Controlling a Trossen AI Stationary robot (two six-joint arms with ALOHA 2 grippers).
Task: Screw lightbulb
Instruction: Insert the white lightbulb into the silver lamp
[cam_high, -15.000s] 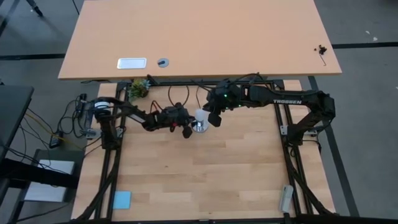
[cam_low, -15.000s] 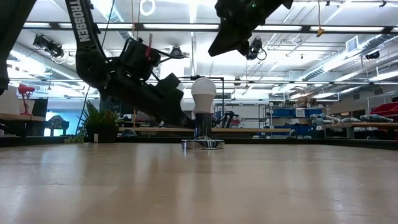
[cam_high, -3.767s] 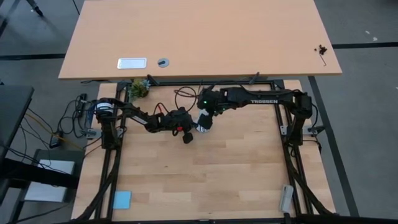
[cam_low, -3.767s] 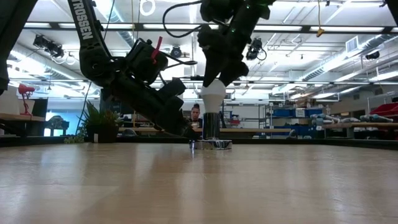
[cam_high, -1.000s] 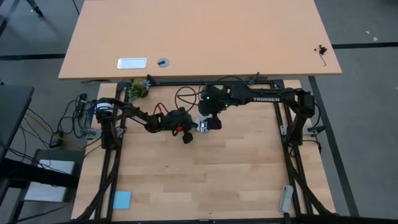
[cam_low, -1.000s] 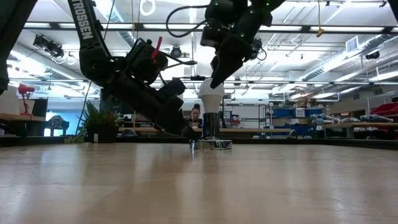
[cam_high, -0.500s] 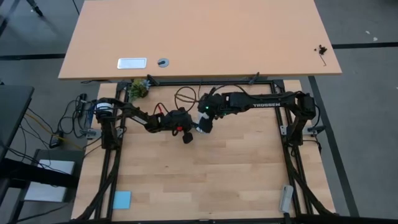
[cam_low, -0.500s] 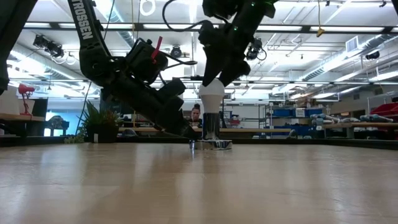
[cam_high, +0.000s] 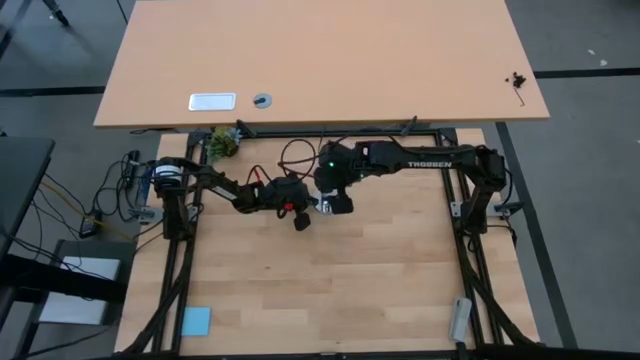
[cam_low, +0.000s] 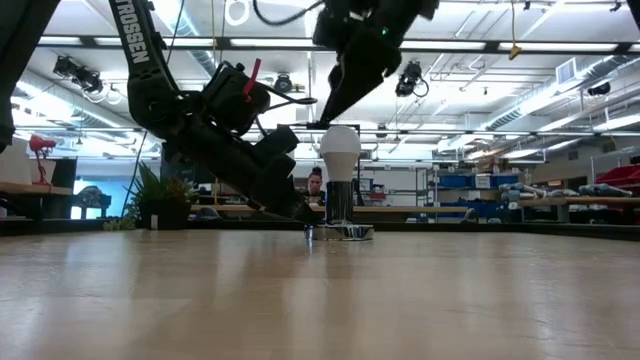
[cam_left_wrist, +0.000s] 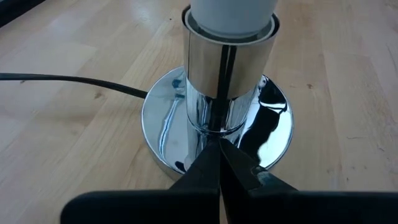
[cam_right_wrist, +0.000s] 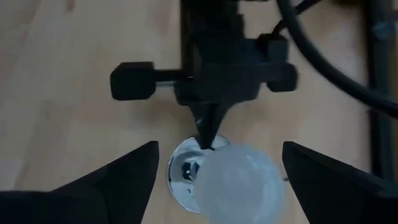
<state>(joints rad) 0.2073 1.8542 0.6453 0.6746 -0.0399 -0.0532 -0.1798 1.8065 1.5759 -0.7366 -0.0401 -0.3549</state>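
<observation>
The white frosted lightbulb (cam_low: 340, 150) stands upright with its narrow end in a chrome socket (cam_left_wrist: 229, 68), whose round base (cam_low: 340, 233) lies flat on the wooden table. My right gripper (cam_right_wrist: 219, 149) hangs open above the lightbulb (cam_right_wrist: 239, 177). Its fingers stand wide on either side and touch nothing. My left gripper (cam_left_wrist: 219, 149) is shut, low at the socket's foot, coming in from the table's left. In the high view my right gripper (cam_high: 336, 200) covers most of the bulb. My left gripper has its shut fingertips (cam_left_wrist: 214, 158) on the top of the socket's round chrome base (cam_left_wrist: 273, 127), right at the foot of the stem. The fingers slant down from the table's left. The base sits flat on the table.
A black cord (cam_left_wrist: 74, 79) runs off from the socket. A small plant (cam_high: 224, 140) stands at the table's far left edge. A blue card (cam_high: 196, 320) lies near left and a grey object (cam_high: 460, 318) near right. A person (cam_low: 316, 185) shows in the room behind.
Half a second ago my right gripper sat down over the lightbulb's top. It has since risen and turned about its wrist, so the whole dome shows in the low view. The bulb, the socket and my left gripper have kept still.
</observation>
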